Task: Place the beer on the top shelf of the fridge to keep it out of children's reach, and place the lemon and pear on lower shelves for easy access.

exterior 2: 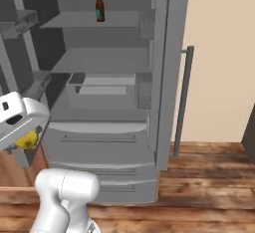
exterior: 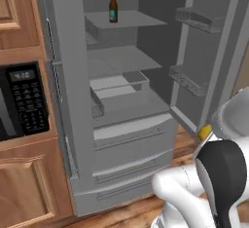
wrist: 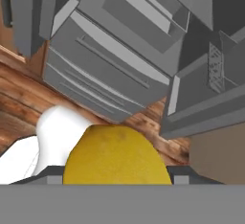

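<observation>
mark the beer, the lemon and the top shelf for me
beer (exterior: 113,8), left base view, on the bottle's body at its teal label.
lemon (wrist: 117,156), hand view, middle of the yellow skin.
top shelf (exterior: 138,19), left base view, bare slab right of the bottle.

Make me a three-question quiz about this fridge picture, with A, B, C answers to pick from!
1. Where does the beer stand?
A. top shelf
B. floor
C. door rack

2. What colour is the fruit in the gripper?
A. red
B. yellow
C. purple

3. How is the fridge?
A. doors shut
B. doors open
C. lying down

Answers:
1 A, the bottle stands upright on the uppermost slab.
2 B, the lemon between the fingers is bright yellow.
3 B, both doors are swung wide, so the shelves inside show.
</observation>
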Robot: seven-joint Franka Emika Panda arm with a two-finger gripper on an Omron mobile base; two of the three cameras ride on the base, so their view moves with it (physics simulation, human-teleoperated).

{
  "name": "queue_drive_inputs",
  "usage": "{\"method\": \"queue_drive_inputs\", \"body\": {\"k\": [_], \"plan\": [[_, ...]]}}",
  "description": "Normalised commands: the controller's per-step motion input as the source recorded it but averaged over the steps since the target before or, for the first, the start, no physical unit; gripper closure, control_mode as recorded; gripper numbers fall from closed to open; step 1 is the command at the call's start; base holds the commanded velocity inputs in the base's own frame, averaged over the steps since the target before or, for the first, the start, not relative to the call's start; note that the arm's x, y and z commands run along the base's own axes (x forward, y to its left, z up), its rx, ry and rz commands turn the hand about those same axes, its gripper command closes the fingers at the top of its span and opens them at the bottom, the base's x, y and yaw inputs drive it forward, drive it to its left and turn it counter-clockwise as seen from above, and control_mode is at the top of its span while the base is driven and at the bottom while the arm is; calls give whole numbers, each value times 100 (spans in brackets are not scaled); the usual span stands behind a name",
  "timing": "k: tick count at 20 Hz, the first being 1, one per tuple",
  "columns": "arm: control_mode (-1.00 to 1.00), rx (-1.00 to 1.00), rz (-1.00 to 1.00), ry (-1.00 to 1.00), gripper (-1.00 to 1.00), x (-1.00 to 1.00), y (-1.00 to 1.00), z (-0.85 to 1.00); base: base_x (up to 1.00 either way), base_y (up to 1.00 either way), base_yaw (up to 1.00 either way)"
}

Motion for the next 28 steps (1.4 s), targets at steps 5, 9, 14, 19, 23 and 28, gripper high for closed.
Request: {"method": "queue_drive_inputs", "body": {"k": [5,9,14,19,23,28], "plan": [[100,0,0,0,100,0,0,0,27,-59,29],[100,0,0,0,100,0,0,0,37,0,8],[100,0,0,0,100,0,0,0,48,21,0],[100,0,0,0,100,0,0,0,57,27,0],[100,0,0,0,100,0,0,0,65,35,0],[100,0,0,0,100,0,0,0,68,41,0]]}}
